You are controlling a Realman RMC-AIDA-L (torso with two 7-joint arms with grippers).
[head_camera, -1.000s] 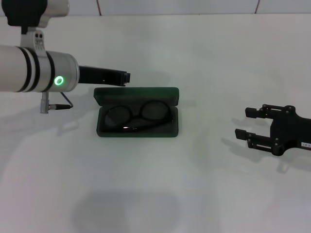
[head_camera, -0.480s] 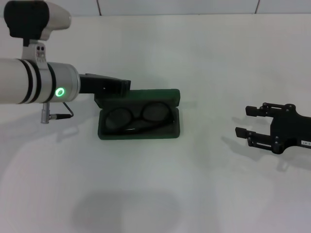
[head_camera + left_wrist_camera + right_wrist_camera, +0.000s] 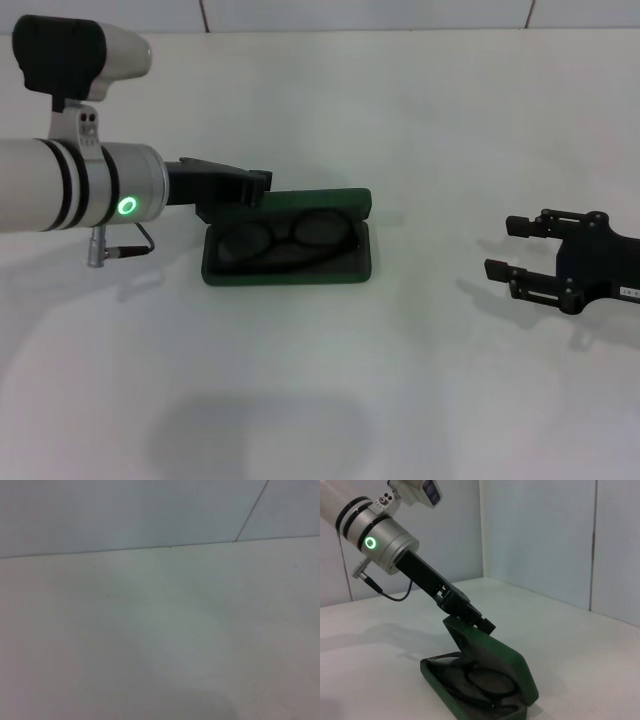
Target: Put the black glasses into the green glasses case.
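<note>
The green glasses case [image 3: 286, 274] lies half open on the white table, left of the middle. The black glasses [image 3: 290, 240] lie inside it, lenses showing. My left gripper [image 3: 256, 183] is shut, and its tip rests on the back of the raised lid [image 3: 310, 197] at its left end. The right wrist view shows the same: the left gripper [image 3: 482, 622] on the tilted lid [image 3: 495, 660], with the glasses [image 3: 485, 686] in the lower half. My right gripper [image 3: 508, 250] is open and empty, parked far to the right.
The white table [image 3: 400, 380] ends at a wall along the far side. The left wrist view shows only bare table and wall. A cable hangs under the left arm's wrist [image 3: 125, 250].
My left gripper has moved down and toward me against the lid. The lid has tilted further over the glasses. The right arm has not moved.
</note>
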